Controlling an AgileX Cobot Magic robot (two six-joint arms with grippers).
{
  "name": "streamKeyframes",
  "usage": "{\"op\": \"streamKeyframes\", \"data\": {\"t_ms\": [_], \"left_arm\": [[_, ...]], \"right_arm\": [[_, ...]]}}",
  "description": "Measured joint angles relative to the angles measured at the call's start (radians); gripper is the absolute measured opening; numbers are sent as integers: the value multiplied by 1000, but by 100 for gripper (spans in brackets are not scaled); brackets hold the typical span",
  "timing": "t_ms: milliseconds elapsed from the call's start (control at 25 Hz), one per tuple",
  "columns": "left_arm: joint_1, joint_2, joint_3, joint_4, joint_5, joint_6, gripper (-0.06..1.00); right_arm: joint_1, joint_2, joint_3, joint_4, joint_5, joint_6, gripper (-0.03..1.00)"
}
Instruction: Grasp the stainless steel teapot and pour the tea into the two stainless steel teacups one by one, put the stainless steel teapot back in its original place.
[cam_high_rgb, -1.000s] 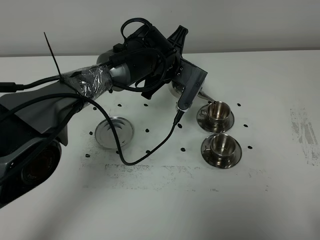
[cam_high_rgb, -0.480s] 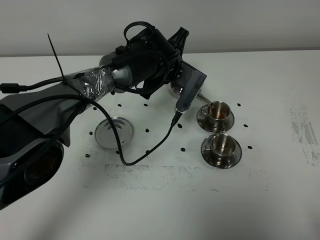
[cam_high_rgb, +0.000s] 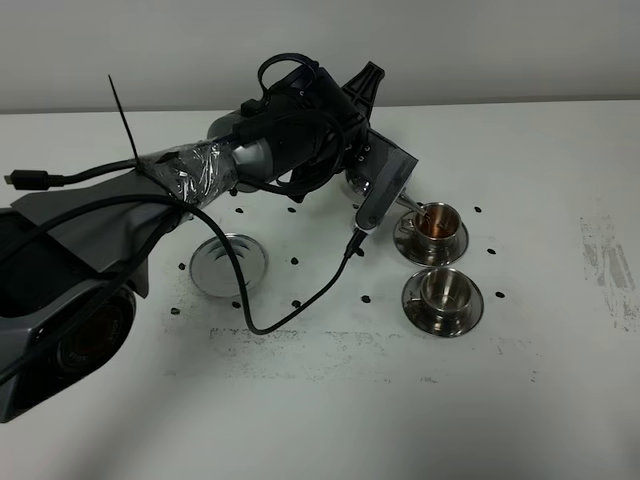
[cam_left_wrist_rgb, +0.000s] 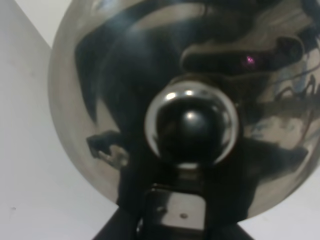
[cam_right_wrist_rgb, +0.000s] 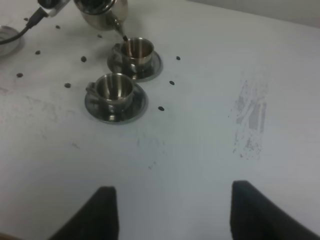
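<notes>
The left end effector (cam_high_rgb: 338, 150) is clamped shut on the stainless steel teapot (cam_left_wrist_rgb: 100, 100), apparently at its handle, though the contact itself is hidden. The left wrist view shows little beyond the mirrored body and the lid knob (cam_left_wrist_rgb: 190, 125). Over the last second this arm has sunk a little and tipped the pot further. The thin spout (cam_high_rgb: 410, 203) now hangs just above the rim of the far teacup (cam_high_rgb: 432, 228). Dark reddish-brown tea (cam_high_rgb: 433, 222) now shows in that cup, which looked bare steel a second ago, so the first pour appears to be under way.

The near teacup (cam_high_rgb: 443, 290) sits on its saucer just beside the far one and looks empty; it seems to be next. The steel disc (cam_high_rgb: 228, 262), the pot's resting place, lies bare on the tabletop (cam_high_rgb: 300, 420), well apart from the cups.

The right end effector (cam_right_wrist_rgb: 175, 215) waits with fingers spread, holding nothing, above the tabletop near the cups.
</notes>
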Motion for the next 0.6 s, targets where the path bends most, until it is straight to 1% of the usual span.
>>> {"op": "streamKeyframes", "data": {"t_ms": [240, 600], "left_arm": [[-2, 0, 0, 7, -4, -2, 18], [-2, 0, 0, 42, -17, -27, 18]], "right_arm": [[0, 0, 0, 0, 0, 0, 48], [0, 0, 0, 0, 0, 0, 48]]}}
